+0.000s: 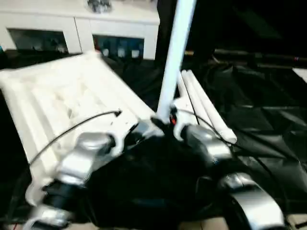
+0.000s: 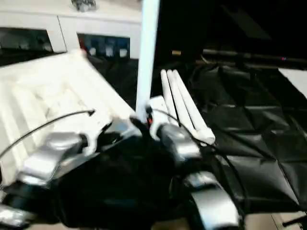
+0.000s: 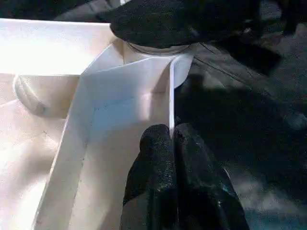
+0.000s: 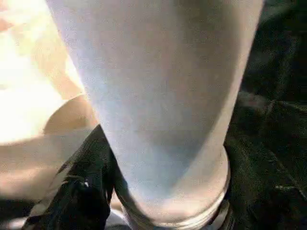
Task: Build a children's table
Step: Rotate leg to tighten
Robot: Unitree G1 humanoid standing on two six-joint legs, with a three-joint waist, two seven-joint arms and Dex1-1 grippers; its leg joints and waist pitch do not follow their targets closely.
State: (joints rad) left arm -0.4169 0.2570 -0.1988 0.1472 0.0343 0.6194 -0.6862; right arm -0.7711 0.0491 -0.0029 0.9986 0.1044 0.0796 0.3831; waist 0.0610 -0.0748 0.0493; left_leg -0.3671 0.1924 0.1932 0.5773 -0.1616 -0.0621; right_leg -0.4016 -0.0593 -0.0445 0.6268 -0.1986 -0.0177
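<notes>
Left claw (image 3: 172,158) pinched, forearms converging

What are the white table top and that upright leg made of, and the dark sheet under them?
The table top looks like moulded white plastic: thin walls and ribs, a slight sheen. The upright leg seems the same smooth plastic, likely a hollow tube. The black sheet looks like thin glossy plastic film, creased and shiny.

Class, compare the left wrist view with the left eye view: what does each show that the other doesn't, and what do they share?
Only the left wrist view: the left gripper with its black fingers pinched on a thin rib of the table top, beside the corner socket.

Only the left eye view: the white cabinet, the loose legs lying on black sheeting, and the upright leg rising out of the picture.

Both: the ribbed underside of the white top.
</notes>
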